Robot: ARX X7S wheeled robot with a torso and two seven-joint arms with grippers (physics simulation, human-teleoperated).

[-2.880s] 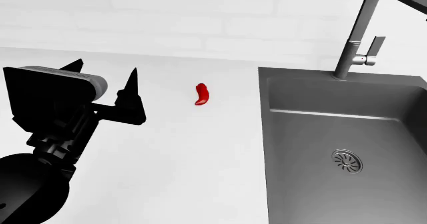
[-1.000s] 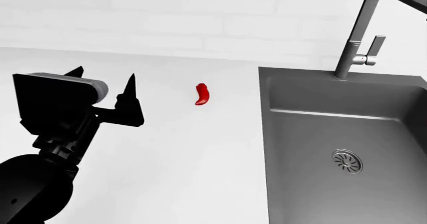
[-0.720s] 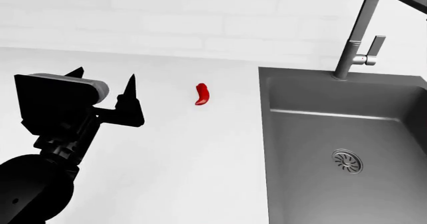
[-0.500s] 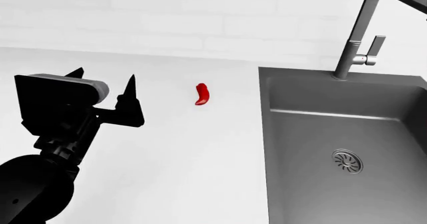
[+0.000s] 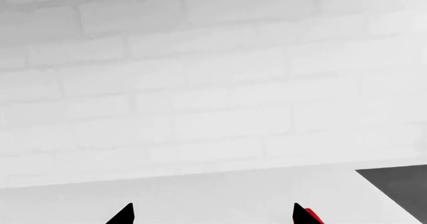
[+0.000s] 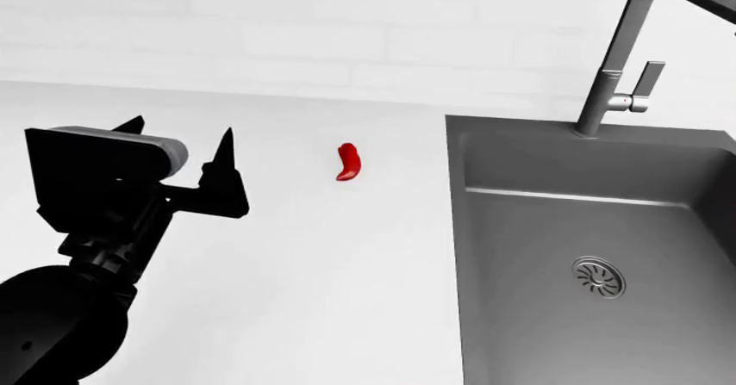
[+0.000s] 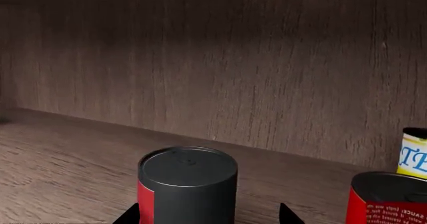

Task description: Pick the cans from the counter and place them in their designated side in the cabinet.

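3 cans sit in the cabinet (image 7: 267, 83): 1 red can (image 7: 187, 186) at lower centre between the right fingers (image 7: 288, 215), spread, not gripping; a second can (image 7: 389, 199) lower right, a third behind it. No cans on the desk (image 6: 345, 264); only the chilli (image 6: 348, 162). Left fingers (image 6: 224, 157) spread, empty. Placement looks nearly done.

left hand (image 6: 178, 146) | lower, nearer than 2.9 s ago — since level

Large blue letters "TE" show on a yellow-white can (image 7: 413, 156); the red can's (image 7: 390, 201) small print includes "SAUCE".
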